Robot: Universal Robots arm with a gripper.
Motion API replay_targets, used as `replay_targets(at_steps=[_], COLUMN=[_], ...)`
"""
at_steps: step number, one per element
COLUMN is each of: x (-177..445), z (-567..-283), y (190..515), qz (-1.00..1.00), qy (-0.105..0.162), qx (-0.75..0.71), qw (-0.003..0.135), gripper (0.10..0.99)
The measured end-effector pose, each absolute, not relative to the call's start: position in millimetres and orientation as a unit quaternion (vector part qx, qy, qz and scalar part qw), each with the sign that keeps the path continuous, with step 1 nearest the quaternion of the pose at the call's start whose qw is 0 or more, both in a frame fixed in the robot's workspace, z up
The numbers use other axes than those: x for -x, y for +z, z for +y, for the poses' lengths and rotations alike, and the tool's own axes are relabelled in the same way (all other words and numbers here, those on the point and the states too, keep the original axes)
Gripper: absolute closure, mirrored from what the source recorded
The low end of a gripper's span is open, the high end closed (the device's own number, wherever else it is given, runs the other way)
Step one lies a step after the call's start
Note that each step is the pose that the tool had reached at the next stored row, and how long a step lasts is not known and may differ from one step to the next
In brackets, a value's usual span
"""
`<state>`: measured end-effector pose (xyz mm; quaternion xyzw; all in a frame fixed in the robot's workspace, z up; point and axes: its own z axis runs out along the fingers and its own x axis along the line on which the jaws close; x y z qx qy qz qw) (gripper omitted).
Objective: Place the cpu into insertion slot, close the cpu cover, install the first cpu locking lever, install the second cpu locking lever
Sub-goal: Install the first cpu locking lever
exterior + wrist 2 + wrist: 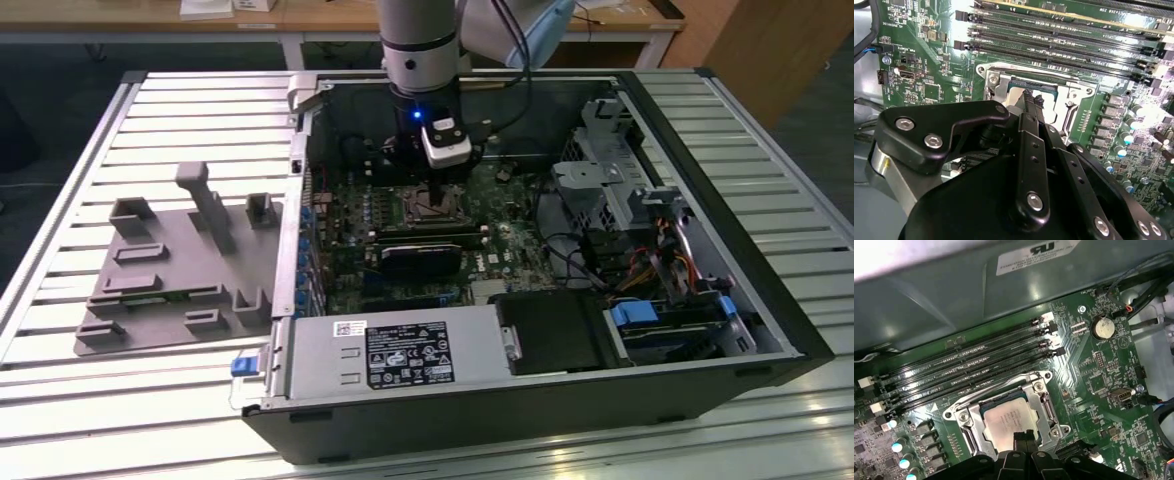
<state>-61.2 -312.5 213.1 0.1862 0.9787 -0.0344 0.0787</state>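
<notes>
The cpu (1004,421), a pale silvery square chip, lies flat in the insertion slot (434,205) on the green board inside the open computer case. The cpu cover (1041,401), a silvery frame plate, lies down around the chip, and the chip shows through its window. A thin wire lever (999,388) runs along the socket's side nearest the long memory slots. My gripper (1023,436) hangs straight over the socket with its black fingers (1030,107) together at the chip's edge and nothing between them. In the second wrist view they hide much of the slot (996,82).
Long black memory slots (969,370) run beside the socket. A black card (420,258) lies just in front of it, with the power supply (387,355) further forward. Drive cages and cables (627,200) fill the exterior view's right. A grey fixture tray (174,270) sits outside the case.
</notes>
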Motion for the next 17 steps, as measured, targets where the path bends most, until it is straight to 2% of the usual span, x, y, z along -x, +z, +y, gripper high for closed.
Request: replay_targets(at_steps=[17], x=[61.2], z=[-312.5], y=[236.0], qz=[0.979], qy=[-0.034], qx=[-0.185], qw=[0.079], gripper=[0.984])
